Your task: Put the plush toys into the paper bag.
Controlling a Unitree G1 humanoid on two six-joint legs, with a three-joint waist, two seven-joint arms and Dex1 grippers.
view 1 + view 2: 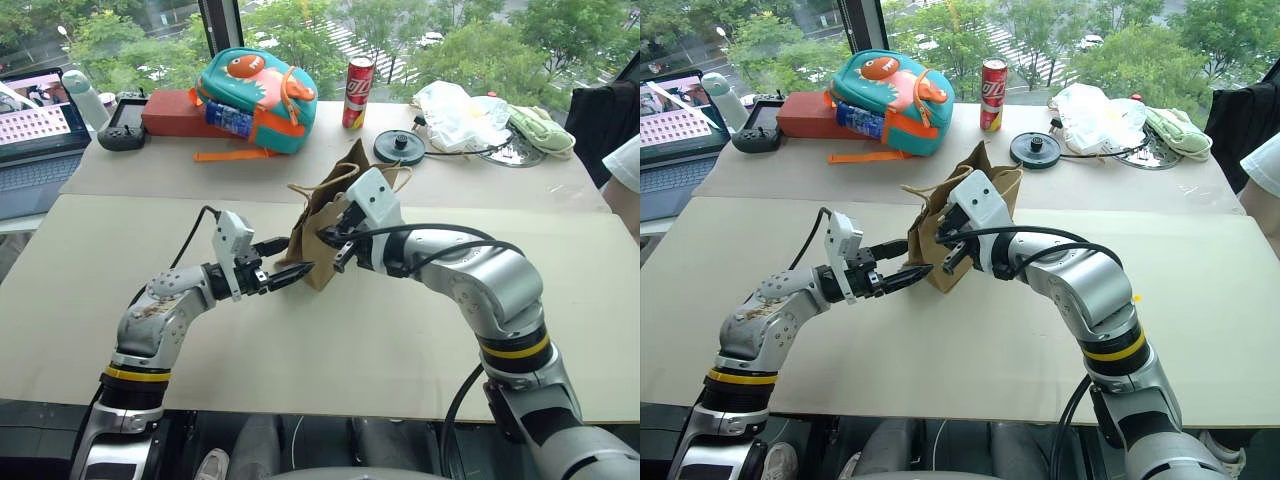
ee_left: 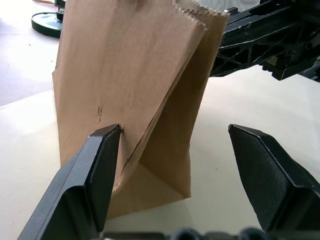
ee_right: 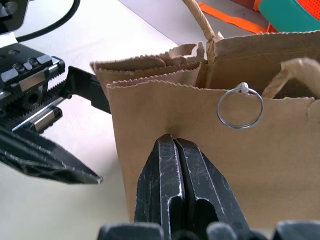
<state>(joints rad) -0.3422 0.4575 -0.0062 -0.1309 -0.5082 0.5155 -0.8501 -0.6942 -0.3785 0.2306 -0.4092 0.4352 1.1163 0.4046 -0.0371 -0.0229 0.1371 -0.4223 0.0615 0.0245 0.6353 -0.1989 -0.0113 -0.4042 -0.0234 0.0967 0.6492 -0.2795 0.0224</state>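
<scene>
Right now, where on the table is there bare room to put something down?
Bare board lies on both sides of the brown paper bag, left of the left gripper and right of the right arm. The far strip is crowded: teal-and-orange backpack, red drink can, black round disc, white plastic bag.

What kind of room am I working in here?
Probably an upper-floor office or lab used as a test bench: a covered table by big windows over treetops, plus a laptop and handheld controller at its edge.
</scene>
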